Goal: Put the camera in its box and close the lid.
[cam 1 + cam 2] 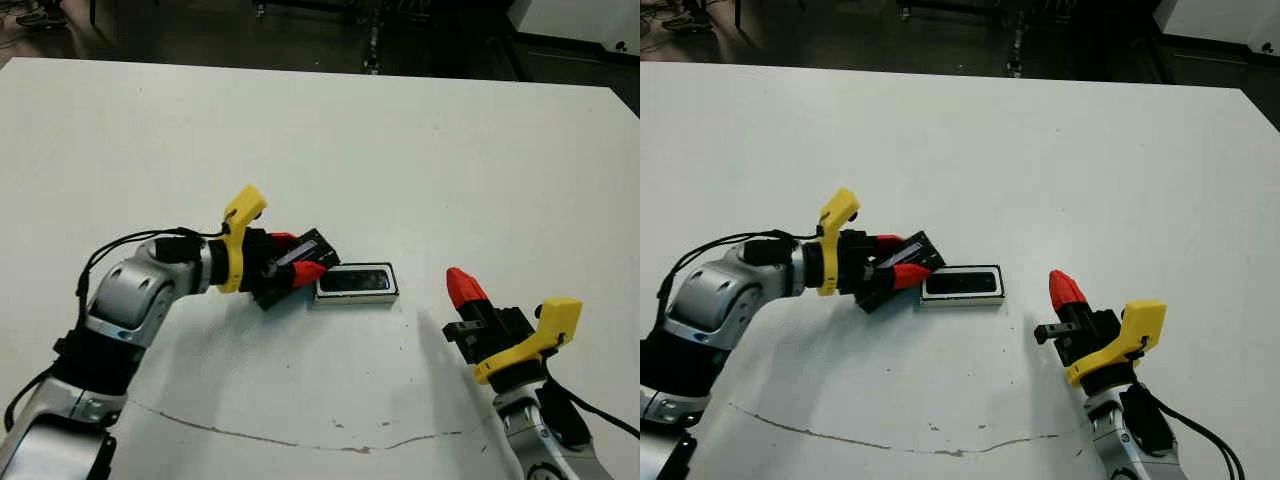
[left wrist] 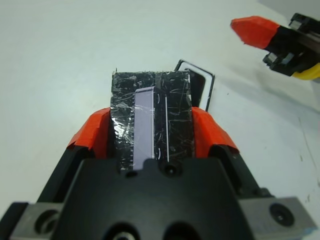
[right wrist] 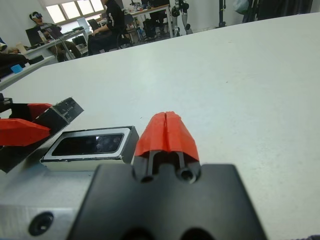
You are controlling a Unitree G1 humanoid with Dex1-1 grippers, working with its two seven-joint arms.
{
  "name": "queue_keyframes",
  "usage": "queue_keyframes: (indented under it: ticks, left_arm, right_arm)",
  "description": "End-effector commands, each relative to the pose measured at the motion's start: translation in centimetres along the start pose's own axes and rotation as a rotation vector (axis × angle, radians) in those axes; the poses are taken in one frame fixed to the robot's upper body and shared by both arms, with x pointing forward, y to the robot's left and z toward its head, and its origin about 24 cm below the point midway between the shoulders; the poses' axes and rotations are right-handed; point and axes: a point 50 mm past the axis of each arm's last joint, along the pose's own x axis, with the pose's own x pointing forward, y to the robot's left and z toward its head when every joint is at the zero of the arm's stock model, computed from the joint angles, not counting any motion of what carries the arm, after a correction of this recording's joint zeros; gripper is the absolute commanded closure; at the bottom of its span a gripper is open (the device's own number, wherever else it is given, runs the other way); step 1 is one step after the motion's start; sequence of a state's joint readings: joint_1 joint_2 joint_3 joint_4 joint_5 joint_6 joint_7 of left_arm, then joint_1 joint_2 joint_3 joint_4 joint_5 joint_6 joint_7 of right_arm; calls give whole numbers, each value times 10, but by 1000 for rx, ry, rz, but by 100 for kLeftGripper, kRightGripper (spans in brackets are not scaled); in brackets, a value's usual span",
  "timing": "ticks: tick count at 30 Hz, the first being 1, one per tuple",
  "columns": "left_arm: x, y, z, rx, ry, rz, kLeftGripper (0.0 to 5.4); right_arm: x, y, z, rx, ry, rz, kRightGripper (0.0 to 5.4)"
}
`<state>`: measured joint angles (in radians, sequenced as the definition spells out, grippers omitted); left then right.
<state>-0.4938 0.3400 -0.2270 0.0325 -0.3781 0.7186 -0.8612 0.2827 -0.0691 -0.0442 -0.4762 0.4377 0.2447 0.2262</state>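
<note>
The box (image 1: 356,297) lies flat in the middle of the table, and the black camera (image 1: 355,279) lies inside it. My left gripper (image 1: 298,256) is just left of the box, shut on the lid (image 2: 172,95), a glossy black cover with a pale stripe. The lid sticks out between the red fingers (image 2: 210,132) toward the box's left end, tilted and above the table. My right gripper (image 1: 465,288) is shut and holds nothing; it hovers to the right of the box, a short gap away. The right wrist view also shows the box (image 3: 85,159) and the lid (image 3: 65,111).
A thin brown line (image 1: 300,440) runs across the table near my side. The table's far edge (image 1: 320,72) meets a dark floor. In the right wrist view, people (image 3: 110,20) sit at desks beyond the table.
</note>
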Motion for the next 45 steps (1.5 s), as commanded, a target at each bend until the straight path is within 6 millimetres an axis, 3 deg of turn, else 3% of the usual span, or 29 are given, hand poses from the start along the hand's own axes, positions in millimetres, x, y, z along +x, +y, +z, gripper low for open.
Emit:
queue_keyframes:
  ticks: [1,19,32,45]
  left_arm:
    - [7,-3,-10,-28,33,-27,223]
    - [30,-10,-15,0,43,-111,223]
    - [42,-7,-20,214,49,-185,223]
    - [48,-7,-20,260,112,-245,223]
  right_arm:
    - [-2,-3,-5,3,31,-16,540]
    - [1,-3,-1,0,25,-6,540]
    - [0,-5,2,-12,16,-9,540]
    - [0,-7,2,-3,18,-16,540]
